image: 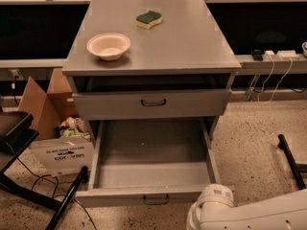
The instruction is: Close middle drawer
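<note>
The middle drawer (151,174) is pulled far out of the grey cabinet (153,42). Its long shallow tray is empty, and its low front panel carries a small dark bar handle (156,200) near the bottom of the view. Above it, the taller-fronted grey drawer (153,103) stands slightly out from the cabinet. Only a white arm link (216,209) shows, at the bottom right, just right of the middle drawer's front corner. My gripper is out of view.
A beige bowl (108,45) and a green-and-yellow sponge (148,19) lie on the cabinet top. An open cardboard box (57,138) stands left of the drawer. A black chair base (29,186) and cables are at the lower left. A dark bar (290,159) lies on the floor at right.
</note>
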`<action>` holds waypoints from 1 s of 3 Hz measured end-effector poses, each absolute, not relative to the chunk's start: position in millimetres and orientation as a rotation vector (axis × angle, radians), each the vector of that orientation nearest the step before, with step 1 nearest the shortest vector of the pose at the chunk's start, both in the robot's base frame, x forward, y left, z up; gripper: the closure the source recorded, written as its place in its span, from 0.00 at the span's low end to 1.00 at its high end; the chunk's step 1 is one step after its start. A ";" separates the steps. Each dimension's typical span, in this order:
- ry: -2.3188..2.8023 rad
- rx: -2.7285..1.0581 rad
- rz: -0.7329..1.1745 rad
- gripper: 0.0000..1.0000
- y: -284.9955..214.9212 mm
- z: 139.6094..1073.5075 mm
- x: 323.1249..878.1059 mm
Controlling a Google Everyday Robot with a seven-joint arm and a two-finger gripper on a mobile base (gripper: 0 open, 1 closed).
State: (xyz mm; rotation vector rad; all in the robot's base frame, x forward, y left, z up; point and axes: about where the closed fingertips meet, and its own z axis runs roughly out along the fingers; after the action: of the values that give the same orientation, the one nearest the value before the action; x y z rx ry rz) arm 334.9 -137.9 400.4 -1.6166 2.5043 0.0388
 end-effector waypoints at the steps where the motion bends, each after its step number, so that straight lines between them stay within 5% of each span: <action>1: 2.515 -1.512 0.003 1.00 -151.7 377.3 350.7; 3: 2.429 -1.302 -0.093 1.00 -187.6 362.2 386.8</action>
State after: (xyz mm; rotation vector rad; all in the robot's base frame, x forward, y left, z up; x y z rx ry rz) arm 386.8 -187.6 362.2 -1.3016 2.4290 -0.0930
